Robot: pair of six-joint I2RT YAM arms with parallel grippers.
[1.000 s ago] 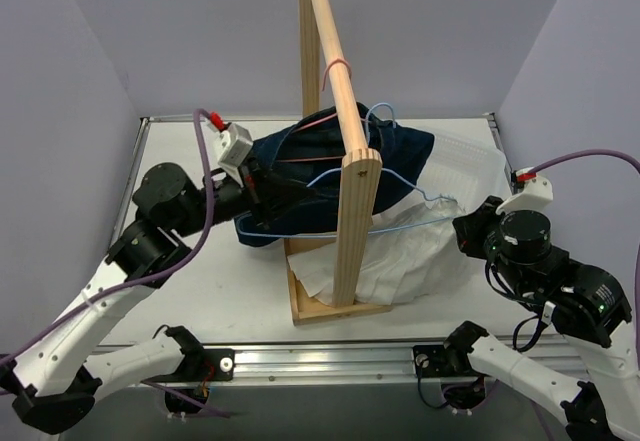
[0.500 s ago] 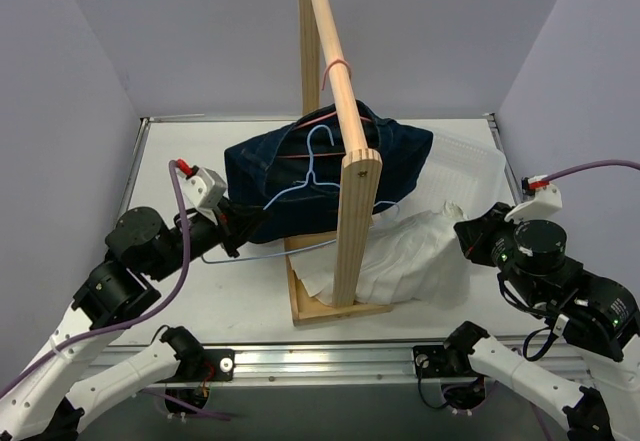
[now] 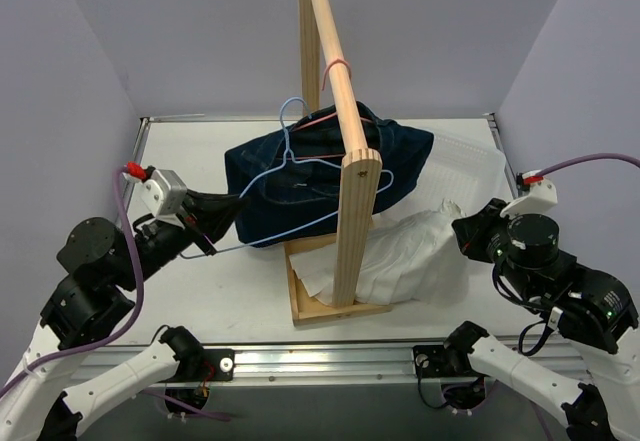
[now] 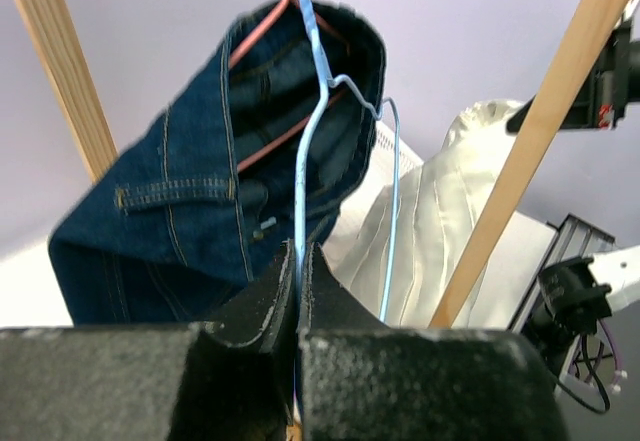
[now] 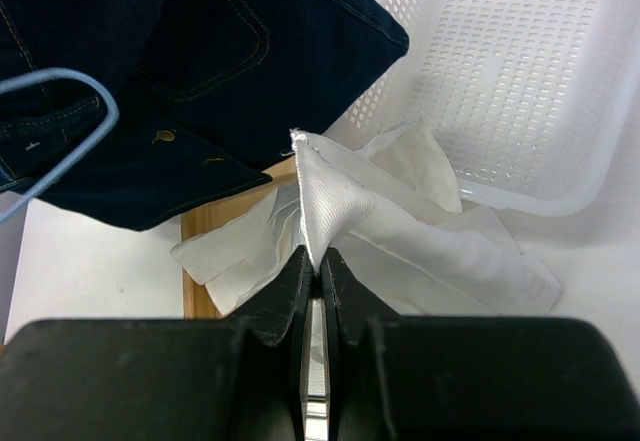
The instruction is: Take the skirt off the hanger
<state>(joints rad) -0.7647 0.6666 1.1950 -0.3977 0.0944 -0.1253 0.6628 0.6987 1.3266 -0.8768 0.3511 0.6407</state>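
The white pleated skirt [image 3: 410,256] hangs from my right gripper, its lower part beside the rack base. My right gripper [image 3: 462,229] is shut on a raised fold of it [image 5: 330,206]. My left gripper [image 3: 225,208] is shut on the blue wire hanger [image 3: 288,141] and holds it up at the left of the rack. In the left wrist view the hanger wire [image 4: 303,161] runs up from between the jaws in front of the denim garment. The hanger stands apart from the skirt.
A dark denim garment [image 3: 300,176] on a red hanger [image 3: 330,119] hangs from the wooden rack's rail [image 3: 340,86]. The rack post [image 3: 357,231] and base stand mid-table. A white perforated basket [image 5: 500,71] sits at the back right.
My left arm has pulled back to the left and raised the blue hanger, which has left the skirt. The skirt still hangs by the rack base. My right gripper has barely moved.
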